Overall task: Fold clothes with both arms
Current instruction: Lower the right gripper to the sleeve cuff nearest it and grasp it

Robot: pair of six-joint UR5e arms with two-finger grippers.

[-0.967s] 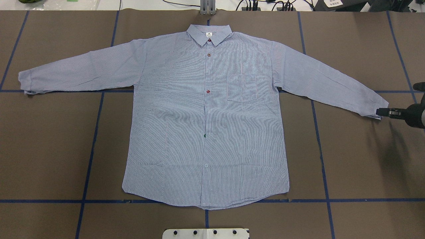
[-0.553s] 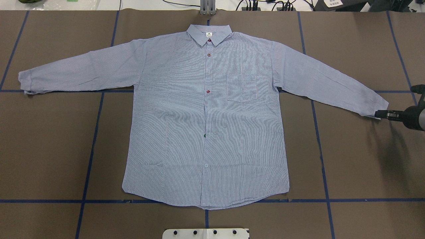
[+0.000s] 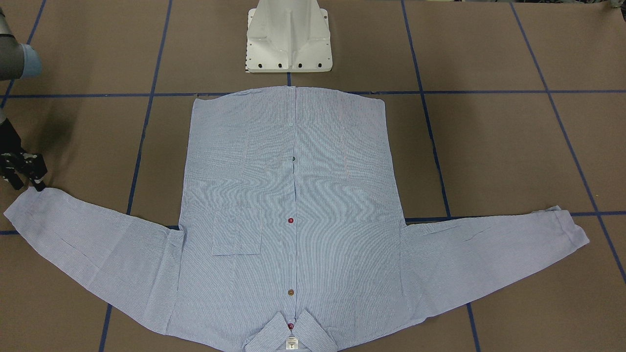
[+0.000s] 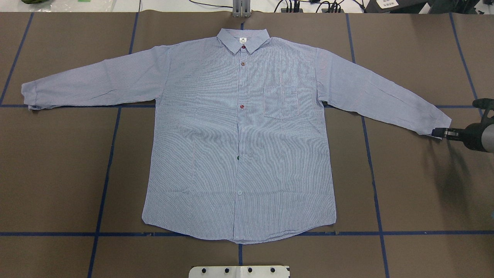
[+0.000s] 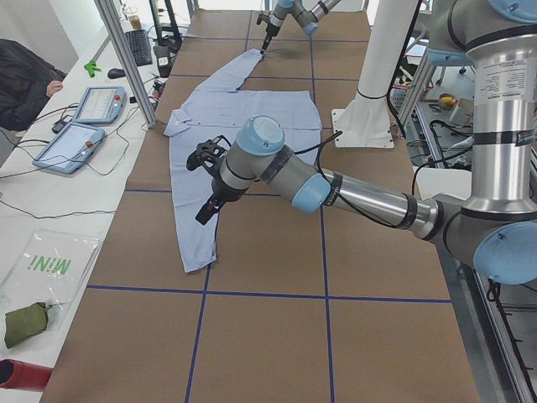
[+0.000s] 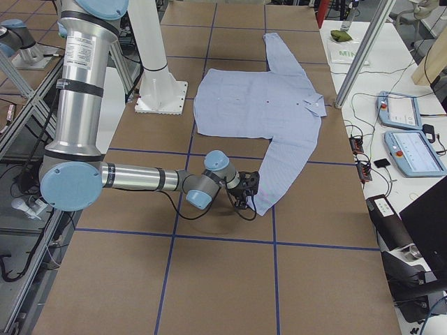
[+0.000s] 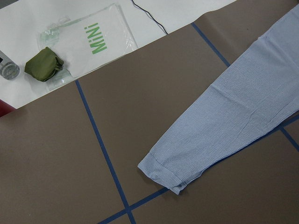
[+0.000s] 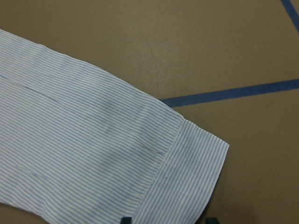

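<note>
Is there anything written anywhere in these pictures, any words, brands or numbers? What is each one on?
"MiNi", in green letters, on the clear plastic bag lying on the white bench beside the table.
The white collar label of the shirt: printed, but too small to read.
The screens of the two tablets: too small to read.
No other readable text.

Robotics lab I am operating in — a brown-papered table (image 4: 417, 58) gridded in blue tape (image 4: 424, 233), teach pendants (image 6: 403, 109) lying on a white side bench (image 7: 201, 5) behind aluminium posts (image 5: 124, 59).
</note>
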